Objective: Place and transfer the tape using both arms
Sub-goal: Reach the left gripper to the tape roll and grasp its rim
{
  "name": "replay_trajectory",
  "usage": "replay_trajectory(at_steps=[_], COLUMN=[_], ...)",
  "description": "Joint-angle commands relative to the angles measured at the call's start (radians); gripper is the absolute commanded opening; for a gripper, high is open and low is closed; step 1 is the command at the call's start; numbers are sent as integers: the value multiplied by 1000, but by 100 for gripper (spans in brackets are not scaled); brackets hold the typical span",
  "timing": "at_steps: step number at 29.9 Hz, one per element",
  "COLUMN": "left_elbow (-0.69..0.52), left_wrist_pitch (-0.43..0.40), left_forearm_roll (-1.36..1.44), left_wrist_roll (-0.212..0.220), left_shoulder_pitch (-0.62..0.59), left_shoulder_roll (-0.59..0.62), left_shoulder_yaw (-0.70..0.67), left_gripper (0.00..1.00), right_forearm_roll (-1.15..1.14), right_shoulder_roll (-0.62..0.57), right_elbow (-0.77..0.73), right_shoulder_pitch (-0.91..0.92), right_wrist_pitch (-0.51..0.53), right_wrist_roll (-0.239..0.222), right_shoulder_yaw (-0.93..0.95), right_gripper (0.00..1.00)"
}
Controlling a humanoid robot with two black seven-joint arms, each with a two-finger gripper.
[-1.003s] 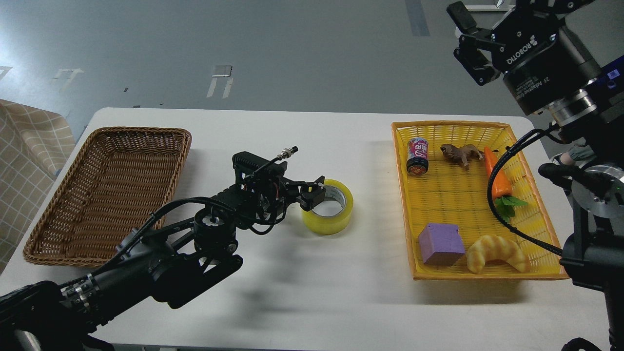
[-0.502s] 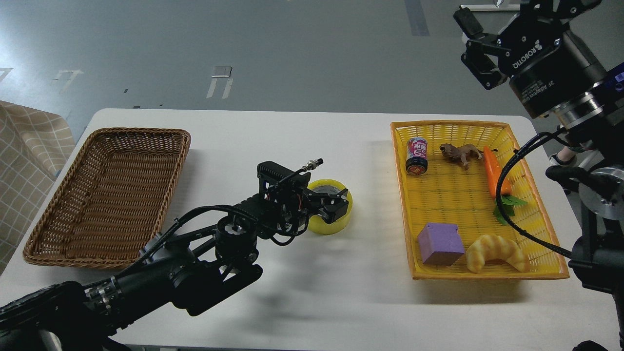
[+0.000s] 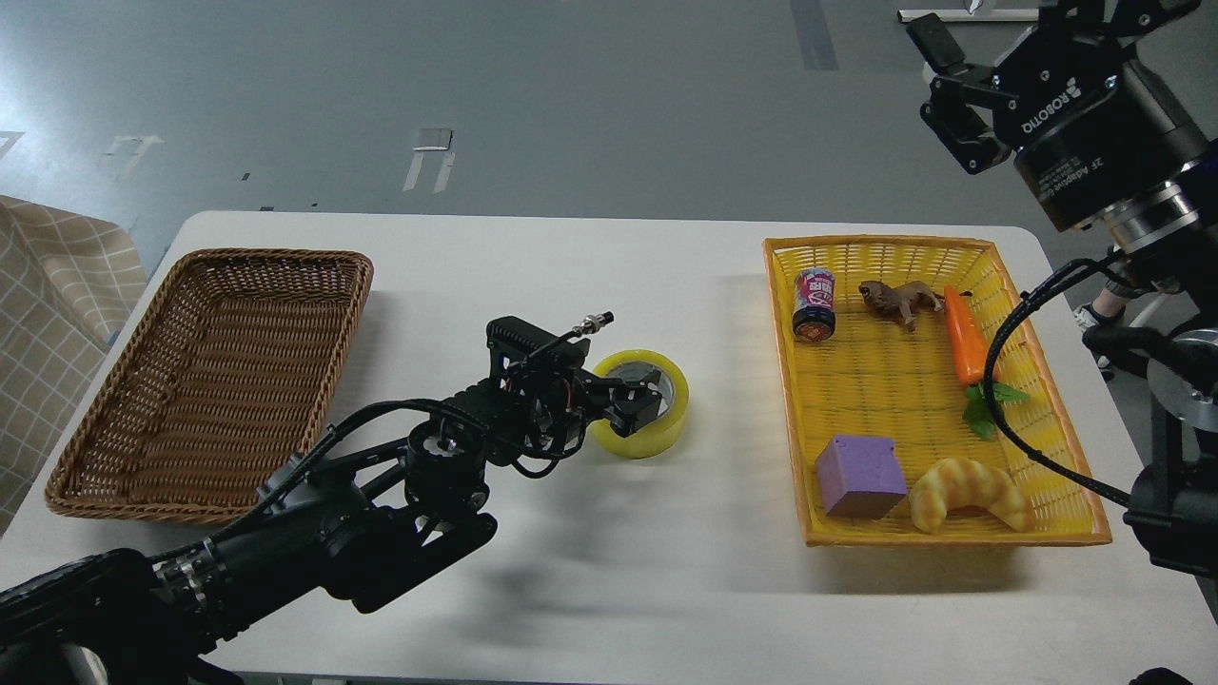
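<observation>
The tape [image 3: 657, 436], a yellow translucent roll, lies flat on the white table [image 3: 609, 571] between the two baskets. My left gripper [image 3: 636, 401] reaches in from the lower left and sits on the roll's near-left rim, with dark fingers over its core. I cannot tell the fingers apart or whether they pinch the wall. My right gripper [image 3: 952, 95], lettered ROBOTIQ, hangs high at the upper right above the yellow basket's far corner, open and empty.
An empty brown wicker basket [image 3: 86, 466] stands at the left. A yellow basket [image 3: 785, 457] at the right holds a can [image 3: 815, 304], a toy animal [image 3: 899, 300], a carrot [image 3: 966, 338], a purple cube [image 3: 859, 476] and a croissant [image 3: 969, 492].
My left gripper pushed right over the tape, then drew back slightly left onto its rim. The tape has stayed about where it was. My right gripper has sunk slightly and moved right.
</observation>
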Motion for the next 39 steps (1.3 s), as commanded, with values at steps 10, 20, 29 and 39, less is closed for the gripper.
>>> replay_trajectory(at_steps=[10, 20, 29, 39], left_elbow=[37, 37, 66, 74], left_wrist_pitch=[1, 1, 1, 1], left_forearm_roll=[0, 0, 0, 0], left_wrist_roll=[-3, -2, -2, 0], left_shoulder_pitch=[-7, -10, -6, -6], left_shoulder_roll=[-1, -15, -10, -22], left_shoulder_yaw=[-2, -2, 0, -2], left_gripper=[97, 97, 96, 87], right_forearm_roll=[0, 0, 2, 0], right_shoulder_roll=[0, 0, 0, 0], right_elbow=[1, -1, 1, 1], right_shoulder_pitch=[-11, -11, -25, -40], right_wrist_pitch=[-1, -5, -5, -7], right_wrist_roll=[0, 0, -2, -2], right_shoulder_yaw=[14, 26, 26, 27], right_gripper=[100, 100, 100, 100])
